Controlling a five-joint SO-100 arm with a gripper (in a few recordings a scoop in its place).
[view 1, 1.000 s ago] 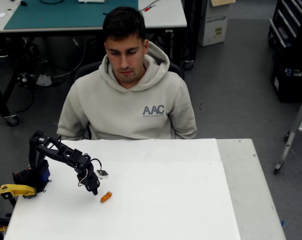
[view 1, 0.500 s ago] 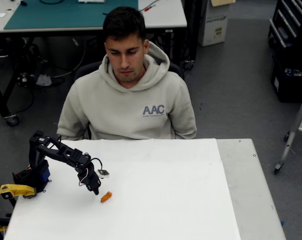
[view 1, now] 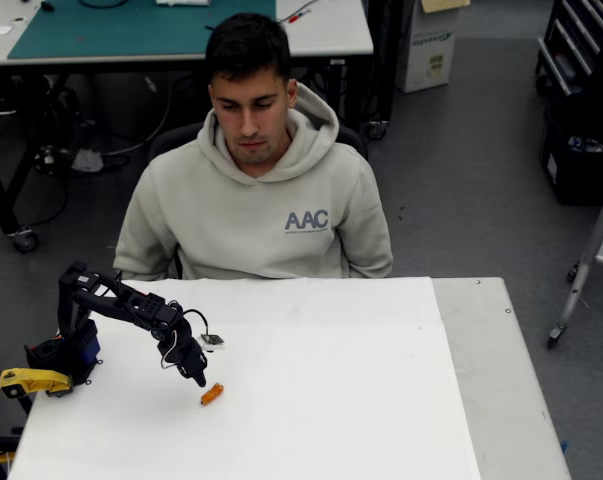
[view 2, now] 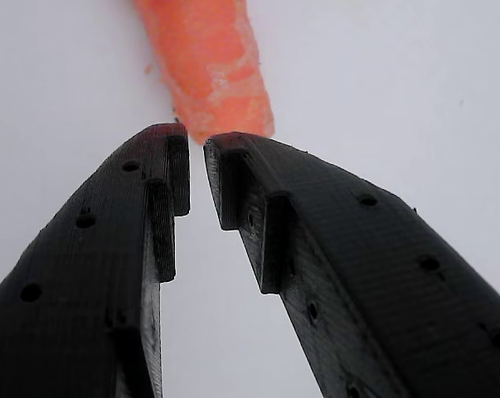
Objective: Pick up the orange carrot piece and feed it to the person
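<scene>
My claw (view 2: 196, 149) nearly pressed together, holding nothing | orange carrot piece (view 2: 206, 62) on the white worktop (view 1: 361, 400), just beyond my tips | risk: this narrow gap (barely a slit) shoves it away instead of straddling it

An orange carrot piece (view 2: 206, 66) lies on the white table (view 1: 331, 400) before the black tool (view 2: 196, 153).

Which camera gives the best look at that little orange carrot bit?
The wrist view: the orange carrot piece looms large just beyond the tool, its tips slightly parted, with the carrot's rough surface plain to see. The overhead view shows the carrot as a tiny orange stub on the white table, right beside the tool.
</scene>
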